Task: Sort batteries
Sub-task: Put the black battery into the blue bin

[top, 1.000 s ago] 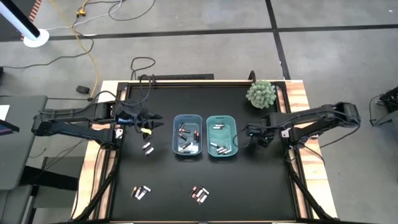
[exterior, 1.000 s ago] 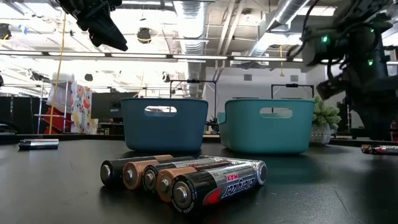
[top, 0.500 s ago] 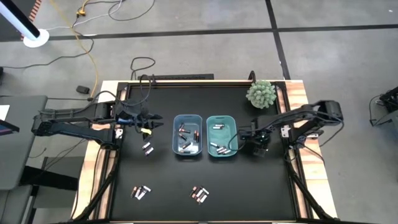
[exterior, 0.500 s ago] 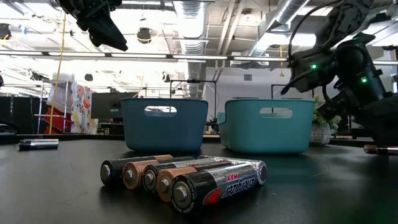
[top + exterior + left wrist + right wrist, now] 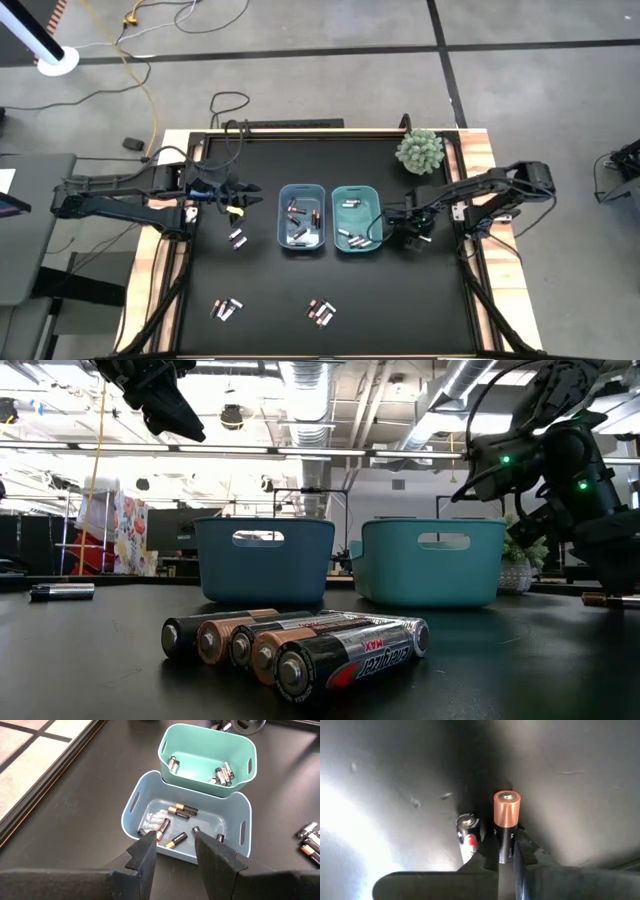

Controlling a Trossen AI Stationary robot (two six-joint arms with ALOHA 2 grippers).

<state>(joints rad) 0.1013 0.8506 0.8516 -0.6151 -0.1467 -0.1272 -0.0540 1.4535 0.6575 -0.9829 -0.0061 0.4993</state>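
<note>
My right gripper is down at the table just right of the teal bin, shut on a black battery with a copper end. A second battery with a silvery end lies close beside it. My left gripper hangs open above the table, left of the blue bin, with nothing between its fingers. Both bins hold several batteries. More batteries lie on the table in small groups. My right gripper pinches the black body of the copper-ended battery between its two fingers, which come from above and point steeply down. The copper end sticks out past the fingertips. The battery still seems to lie on the table.
A small potted plant stands at the far right, behind my right arm. A row of several batteries lies at the near edge, close to the low camera. The two bins stand side by side at the table's middle.
My right gripper has come down to the table beside the teal bin, and its arm has folded in toward the bin. My left arm has kept still.
</note>
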